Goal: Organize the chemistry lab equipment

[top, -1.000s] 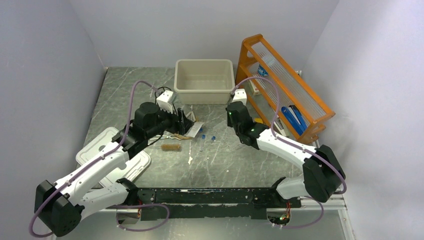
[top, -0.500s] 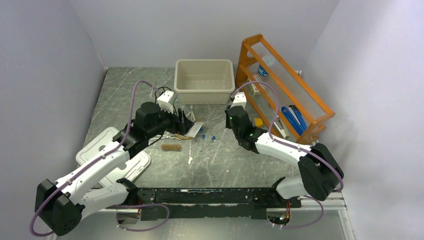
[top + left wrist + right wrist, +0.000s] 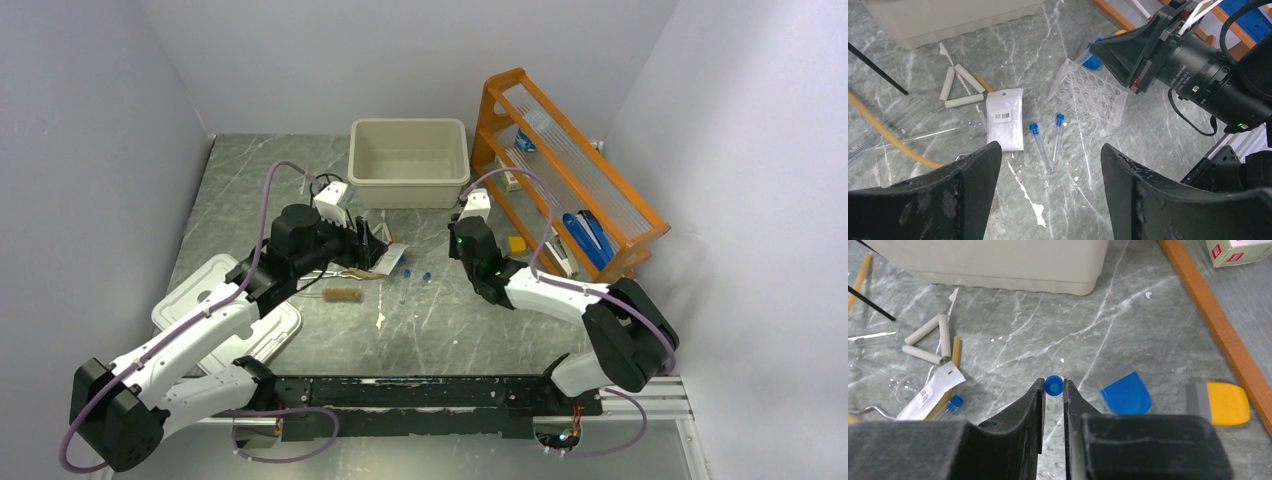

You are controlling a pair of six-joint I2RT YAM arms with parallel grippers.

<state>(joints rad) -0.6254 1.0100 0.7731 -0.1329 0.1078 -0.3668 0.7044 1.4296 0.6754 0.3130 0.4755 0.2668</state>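
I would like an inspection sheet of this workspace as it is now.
Surface: grey marble table, small white scraps on it.
Job's things: three blue-capped tubes, white packet, white triangle and tan rubber tube lying loose.
Clutter: clear plastic well rack, beige plastic tub, orange wooden rack.
Grippers: left gripper open, holding nothing; right gripper shut on a fourth blue-capped tube.
Cables: purple cables looped along both arms.
Surroundings: plain pale walls.

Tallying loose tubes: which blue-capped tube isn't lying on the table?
The tube pinched in the right gripper; the other three lie flat by the white packet.
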